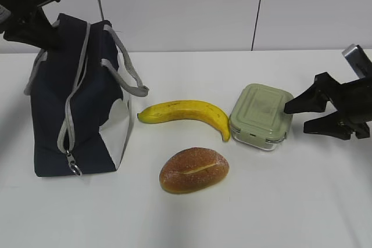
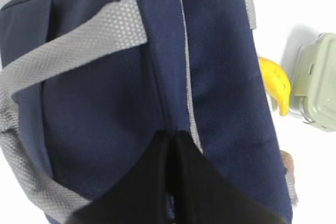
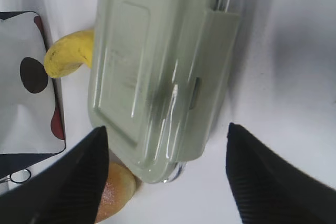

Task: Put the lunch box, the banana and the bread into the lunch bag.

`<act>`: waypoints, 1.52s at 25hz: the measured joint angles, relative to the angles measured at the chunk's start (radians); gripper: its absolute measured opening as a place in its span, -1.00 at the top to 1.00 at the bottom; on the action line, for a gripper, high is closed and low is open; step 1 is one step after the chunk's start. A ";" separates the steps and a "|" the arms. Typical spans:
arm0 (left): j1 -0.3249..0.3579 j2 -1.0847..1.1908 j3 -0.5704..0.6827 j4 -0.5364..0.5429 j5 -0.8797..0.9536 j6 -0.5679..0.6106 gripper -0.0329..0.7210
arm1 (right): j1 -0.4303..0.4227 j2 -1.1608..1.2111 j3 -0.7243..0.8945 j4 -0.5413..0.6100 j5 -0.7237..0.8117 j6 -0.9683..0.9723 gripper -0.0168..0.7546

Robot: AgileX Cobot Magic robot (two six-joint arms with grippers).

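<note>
White tabletop and pale wall panels frame everything. At right of centre the lunch box (image 1: 260,117) sits flat, its long axis running front to back beside the right gripper (image 1: 295,117), whose fingers are spread and empty just short of it. It looks rigid and light, its green lid smooth and probably slippery, so gripping across the short sides seems safest. Touching its left edge, the banana (image 1: 187,113) lies crosswise. The bread (image 1: 194,169) rests nearer. The left gripper (image 2: 172,145) looks pinched together against the unzipped lunch bag (image 1: 75,97).

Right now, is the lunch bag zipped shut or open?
Open. The lunch bag's grey zipper is undone down to its ring pull.
</note>
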 joint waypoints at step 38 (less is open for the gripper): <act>0.000 0.000 0.000 -0.033 -0.014 0.001 0.91 | 0.000 0.246 -0.142 0.153 0.153 -0.162 -0.09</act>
